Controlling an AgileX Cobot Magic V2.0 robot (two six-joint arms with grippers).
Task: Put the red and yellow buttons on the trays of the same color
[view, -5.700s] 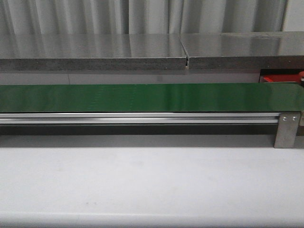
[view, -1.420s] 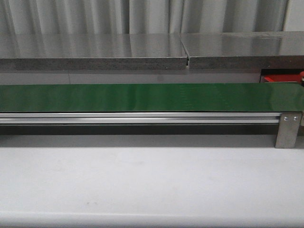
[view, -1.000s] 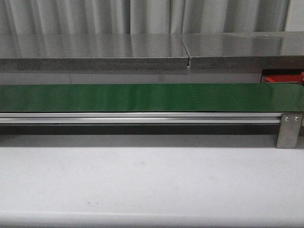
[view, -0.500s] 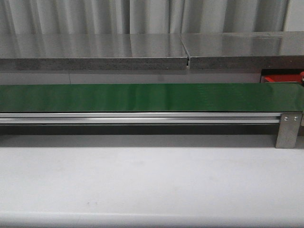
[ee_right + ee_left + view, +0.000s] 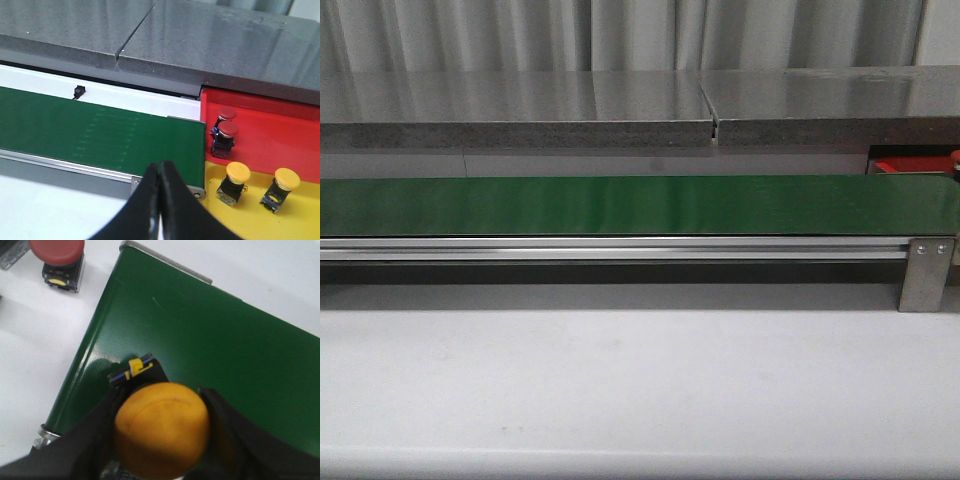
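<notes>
In the left wrist view my left gripper point(image 5: 161, 396) is shut on a yellow button point(image 5: 161, 436), its dark base with a yellow clip just above the green belt point(image 5: 225, 350) near the belt's end. A red button point(image 5: 57, 255) stands on the white table beyond the belt's corner. In the right wrist view my right gripper point(image 5: 160, 172) is shut and empty, over the belt's rail near its end. Beyond it, the red tray point(image 5: 280, 125) holds two red buttons point(image 5: 225, 131). The yellow tray point(image 5: 300, 220) holds two yellow buttons point(image 5: 237, 174). Neither gripper shows in the front view.
The green conveyor belt point(image 5: 640, 205) runs across the front view with an aluminium rail point(image 5: 610, 248) and an end bracket point(image 5: 925, 272). A grey counter point(image 5: 620, 110) lies behind it. A corner of the red tray point(image 5: 910, 166) shows at far right. The white table point(image 5: 640, 390) is in front.
</notes>
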